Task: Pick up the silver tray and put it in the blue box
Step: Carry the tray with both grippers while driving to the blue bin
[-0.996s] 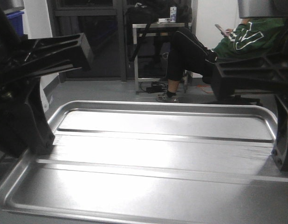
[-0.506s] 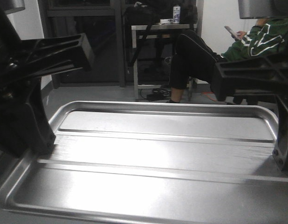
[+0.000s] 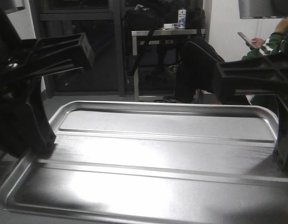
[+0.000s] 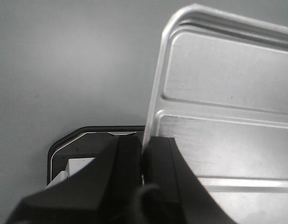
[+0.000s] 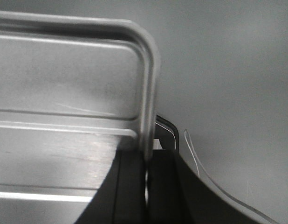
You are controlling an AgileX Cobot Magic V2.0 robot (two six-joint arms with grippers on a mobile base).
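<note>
Moved since earlier: the background has grown larger in the front view. The seated person (image 3: 200, 70) and the bottle (image 3: 181, 18) on the far surface (image 3: 165, 32) both sit further right than a second ago. The silver tray (image 3: 158, 154) and both tools fill the same places in the picture as before.
Left tool (image 4: 144, 151): clenched on the silver tray's left short rim. The wrist view shows one black finger (image 4: 127, 161) outside the rim and the other on the tray floor, with the thin metal edge pinched between them.
Under the left tool: grey floor (image 4: 65, 60) and a dark-rimmed thing (image 4: 83, 140) that I cannot identify.
Silver tray: held up between the two tools, long side across the front view and floor facing up. Its two long ridges run from one tool to the other, and bright glare covers its middle.
Right tool (image 5: 146, 161): clenched on the right short rim just below the rounded far corner, one finger (image 5: 127, 186) inside the tray and one outside.
Beside the right tool: a thin pale wire (image 5: 195, 163) curving over the grey floor.
</note>
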